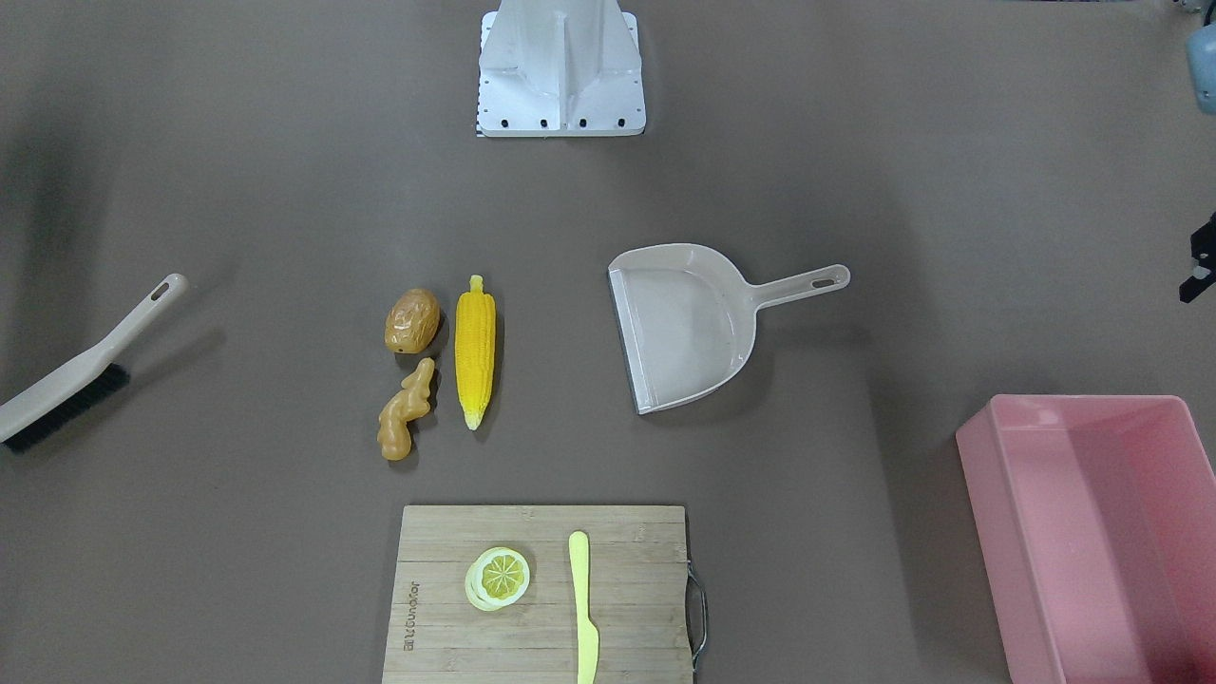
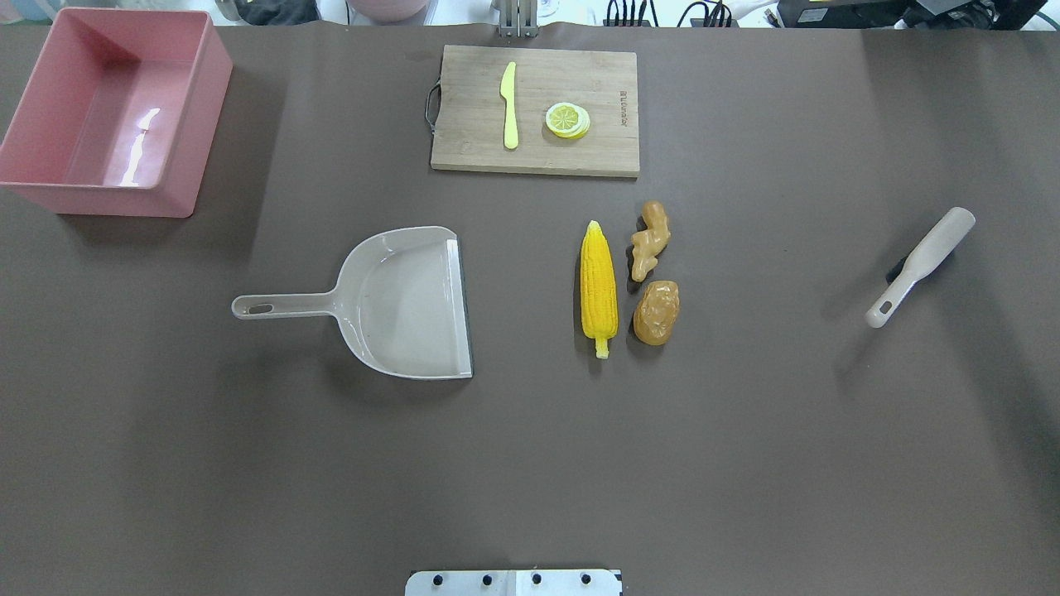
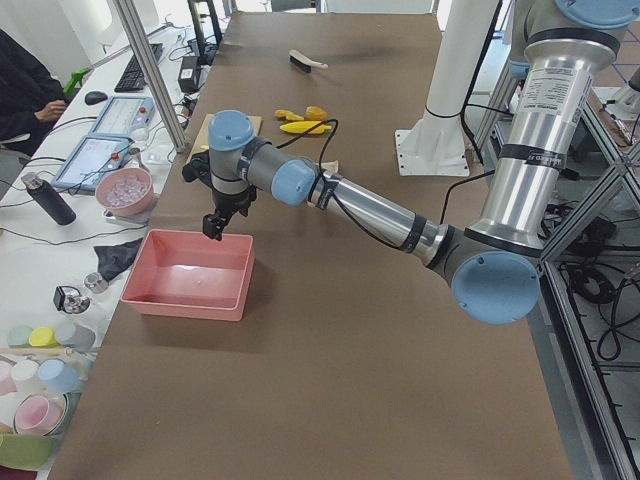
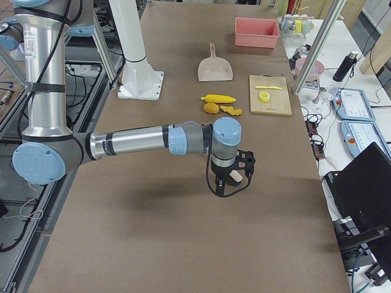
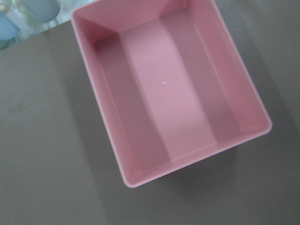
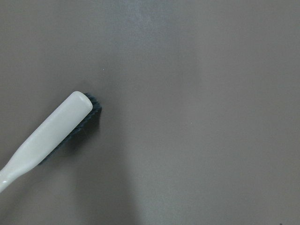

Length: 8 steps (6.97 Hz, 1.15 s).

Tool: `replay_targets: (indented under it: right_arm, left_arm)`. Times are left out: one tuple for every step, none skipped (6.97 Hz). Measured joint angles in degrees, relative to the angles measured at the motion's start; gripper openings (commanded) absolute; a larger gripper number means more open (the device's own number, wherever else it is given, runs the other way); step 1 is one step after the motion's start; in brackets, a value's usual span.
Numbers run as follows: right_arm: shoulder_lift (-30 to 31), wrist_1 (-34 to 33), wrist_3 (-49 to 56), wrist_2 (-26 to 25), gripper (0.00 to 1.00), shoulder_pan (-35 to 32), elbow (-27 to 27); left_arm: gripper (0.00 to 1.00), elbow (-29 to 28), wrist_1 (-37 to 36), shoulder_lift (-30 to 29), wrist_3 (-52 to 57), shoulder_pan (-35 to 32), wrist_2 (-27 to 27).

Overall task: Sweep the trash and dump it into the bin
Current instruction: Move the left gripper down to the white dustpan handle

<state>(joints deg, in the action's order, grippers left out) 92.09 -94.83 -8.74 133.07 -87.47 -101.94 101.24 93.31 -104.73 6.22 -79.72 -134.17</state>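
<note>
While left hand (image 3: 212, 232) hangs raised, bin (image 3: 185, 301) lies nearby, lower.

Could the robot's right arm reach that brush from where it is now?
Probably yes. The right gripper hangs well above the brush, which lies alone on the table, and nothing near it looks likely to block a descent.

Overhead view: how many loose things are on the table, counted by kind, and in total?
Toy foods: 4 (long yellow corn cob, brown lumpy potato, knobby tan ginger root, round yellow lemon slice)
Cleaning tools: 2 (grey-beige plastic dustpan, beige-handled brush)
Kitchen tools: 2 (wooden cutting board, yellow-green plastic knife)
Bins: 1 (pink rectangular plastic tub)
Total: 9
</note>
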Motion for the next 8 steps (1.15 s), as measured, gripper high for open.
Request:
replay_targets:
  right_arm:
    - [0.0,0.0,0.0,0.0,1.0,0.0,0.0]
    - [0.0,0.0,-0.1,-0.1,1.0,-0.1,0.1]
    - [0.0,0.0,-0.1,-0.1,1.0,-0.1,0.1]
    - [0.0,0.0,-0.1,0.0,1.0,-0.1,0.0]
    - [0.0,0.0,-0.2,0.0,1.0,-0.1,-0.1]
    - [0.0,-0.1,-0.2,0.0,1.0,-0.1,-0.1]
    - [0.0,-0.1,-0.2,0.0,1.0,-0.1,-0.1]
    - [0.0,-0.1,-0.2,0.0,1.0,-0.1,-0.1]
  left_arm:
    - [0.97,-0.5,0.7,-1.5,0.4,2.8,0.1]
    - [0.97,-0.6,2.3,-2.5,0.9,4.7,0.2]
    - [0.97,-0.3,3.8,-3.7,1.3,6.6,1.3]
    - [0.97,0.4,4.5,-4.8,1.5,9.4,4.3]
    - [0.96,1.4,4.8,-6.0,1.6,13.1,8.8]
    - [0.86,2.1,5.0,-7.4,1.6,17.0,12.8]
    - [0.84,3.1,5.0,-8.4,1.5,20.1,15.0]
    - [0.91,4.4,5.0,-8.7,1.1,22.6,15.9]
